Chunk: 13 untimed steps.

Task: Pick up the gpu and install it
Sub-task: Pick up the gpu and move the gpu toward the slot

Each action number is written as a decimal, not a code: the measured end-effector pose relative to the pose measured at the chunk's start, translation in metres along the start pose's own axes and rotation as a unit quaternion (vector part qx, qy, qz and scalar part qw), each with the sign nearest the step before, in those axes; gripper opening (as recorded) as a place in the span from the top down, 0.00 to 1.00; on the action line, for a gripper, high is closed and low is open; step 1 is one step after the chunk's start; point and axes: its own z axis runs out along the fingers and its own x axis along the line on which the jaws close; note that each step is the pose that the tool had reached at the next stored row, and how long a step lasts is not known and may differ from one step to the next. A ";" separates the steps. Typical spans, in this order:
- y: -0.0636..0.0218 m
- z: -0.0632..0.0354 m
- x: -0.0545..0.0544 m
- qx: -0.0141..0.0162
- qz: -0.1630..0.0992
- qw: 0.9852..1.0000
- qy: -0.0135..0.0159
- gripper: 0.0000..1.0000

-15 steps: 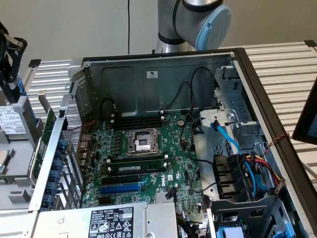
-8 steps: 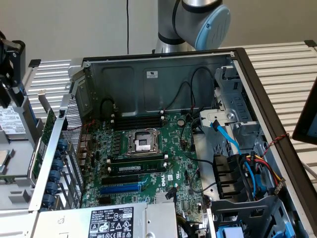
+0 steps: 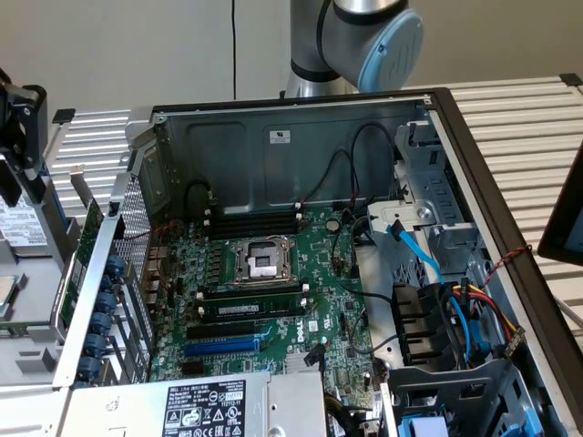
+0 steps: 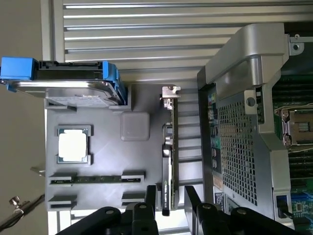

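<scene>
The gpu point(image 4: 168, 147) stands on its long edge in a slot of the grey tray point(image 4: 105, 161), its silver bracket at the far end and its black shroud facing away from the computer case. My gripper point(image 4: 169, 198) is open. One finger point(image 4: 150, 203) stands on each side of the card's near end, with a gap to the card on both sides. In the exterior view the gpu point(image 3: 88, 235) is a thin green strip just outside the case's rear panel. The black gripper point(image 3: 18, 137) hangs above the tray at the exterior view's left.
The open case point(image 3: 437, 100) holds the green motherboard point(image 3: 273, 273) with an empty blue slot point(image 3: 223, 346) and memory sticks. The tray also carries a blue-framed hard drive point(image 4: 63, 81), a processor chip point(image 4: 73, 145) and a memory stick point(image 4: 95, 180). The perforated case rear point(image 4: 234, 156) stands close beside the card.
</scene>
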 end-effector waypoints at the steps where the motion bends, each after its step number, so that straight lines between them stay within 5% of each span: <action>1: 0.0000 0.0007 0.001 0.000 0.001 1.000 -0.002 0.63; 7: -0.0010 0.0073 0.003 -0.002 0.008 1.000 -0.007 0.62; 11: -0.0025 0.0112 0.004 -0.010 0.012 1.000 -0.006 0.55; 13: -0.0029 0.0123 0.004 -0.020 0.015 1.000 -0.005 0.55</action>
